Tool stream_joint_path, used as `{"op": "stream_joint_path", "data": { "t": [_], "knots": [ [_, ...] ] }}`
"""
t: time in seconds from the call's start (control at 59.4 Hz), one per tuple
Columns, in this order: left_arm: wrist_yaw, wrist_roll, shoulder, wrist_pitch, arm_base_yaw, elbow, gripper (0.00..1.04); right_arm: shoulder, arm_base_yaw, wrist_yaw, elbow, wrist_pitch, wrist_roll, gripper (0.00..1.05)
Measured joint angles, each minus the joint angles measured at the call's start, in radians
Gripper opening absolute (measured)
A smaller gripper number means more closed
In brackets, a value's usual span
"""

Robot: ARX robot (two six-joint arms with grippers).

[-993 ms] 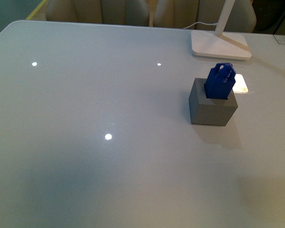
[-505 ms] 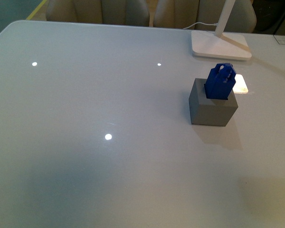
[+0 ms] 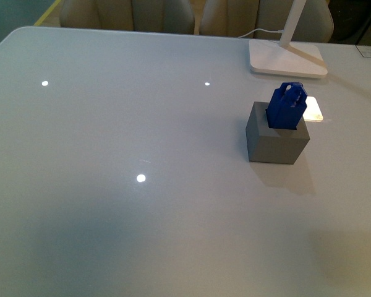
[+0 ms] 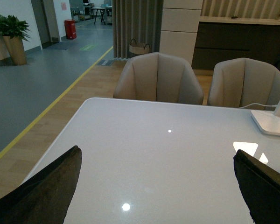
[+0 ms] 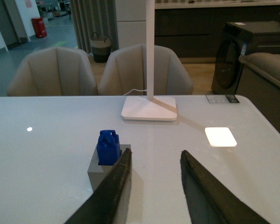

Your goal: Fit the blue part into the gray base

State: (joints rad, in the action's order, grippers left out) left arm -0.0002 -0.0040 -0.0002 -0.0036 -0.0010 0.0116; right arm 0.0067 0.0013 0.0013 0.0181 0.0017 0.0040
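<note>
Blue part (image 3: 287, 106) sits in the hole on top of the gray base (image 3: 276, 140), at about 2 o'clock on the white table (image 3: 111, 204). It looks light, hard and smooth, and the loop on top looks like the best spot to hold. The lamp (image 3: 288, 57) is just behind, at about 1 o'clock. The right gripper (image 5: 151, 186) is partly open and empty. The left gripper (image 4: 158, 186) is wide open and empty.

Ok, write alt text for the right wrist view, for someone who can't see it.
A blue part sits in the top of a gray base on a white table, its looped handle sticking up. The right hand is open and holds nothing, with the base just beside one finger. Behind stand a white lamp and two beige chairs.
</note>
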Motion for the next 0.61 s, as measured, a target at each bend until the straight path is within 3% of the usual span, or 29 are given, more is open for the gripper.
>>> {"op": "stream_joint_path", "data": {
  "t": [0.354,0.606],
  "knots": [
    [0.000,0.000,0.000,0.000,0.000,0.000,0.97,0.000,0.000,0.000,0.000,0.000,0.000,0.96],
    [0.000,0.000,0.000,0.000,0.000,0.000,0.97,0.000,0.000,0.000,0.000,0.000,0.000,0.96]
  ]
}}
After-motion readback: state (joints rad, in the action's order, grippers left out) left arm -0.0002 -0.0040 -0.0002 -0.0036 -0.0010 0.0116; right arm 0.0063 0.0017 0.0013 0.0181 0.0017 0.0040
